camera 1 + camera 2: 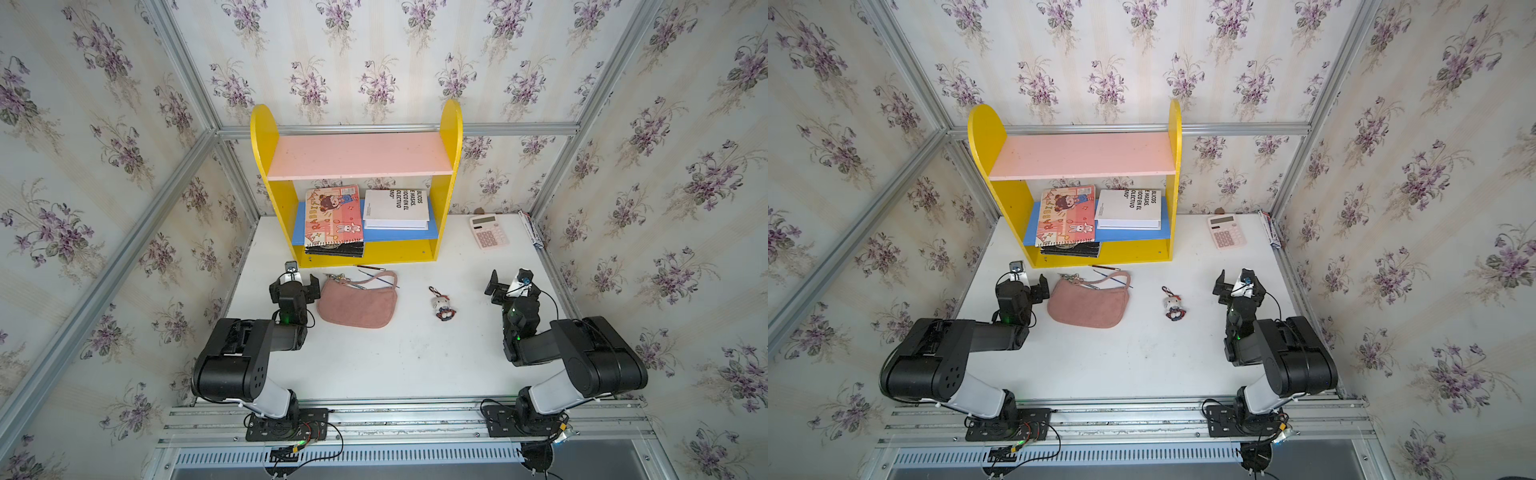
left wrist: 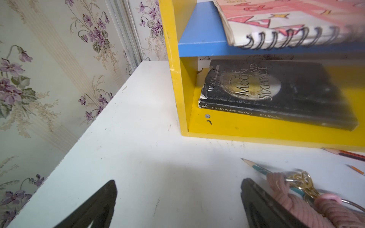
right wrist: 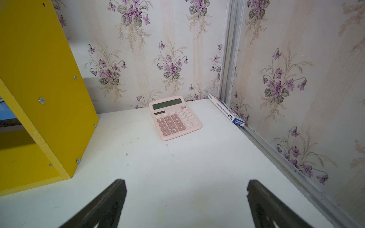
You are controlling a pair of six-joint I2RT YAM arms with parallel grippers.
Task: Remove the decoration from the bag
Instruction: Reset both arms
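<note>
The dusty-pink bag [image 1: 357,307] [image 1: 1087,307] lies flat on the white table in both top views, its small metal chain [image 1: 336,276] at its far left corner. The decoration [image 1: 443,306] [image 1: 1174,307], a small white-headed plush with a plaid body, lies apart from the bag, to its right. My left gripper [image 1: 294,283] [image 1: 1022,287] [image 2: 178,183] stands open just left of the bag, nothing between its fingers. In the left wrist view the bag's strap end [image 2: 280,182] lies beside one finger. My right gripper [image 1: 511,283] [image 1: 1239,285] [image 3: 186,182] is open and empty, right of the decoration.
A yellow shelf [image 1: 365,257] with books stands at the back, a black book [image 2: 276,94] on its lowest level. Pencils [image 1: 376,275] lie between shelf and bag. A pink calculator [image 1: 489,231] [image 3: 174,118] and a blue-white box [image 1: 530,228] sit at the back right by the wall.
</note>
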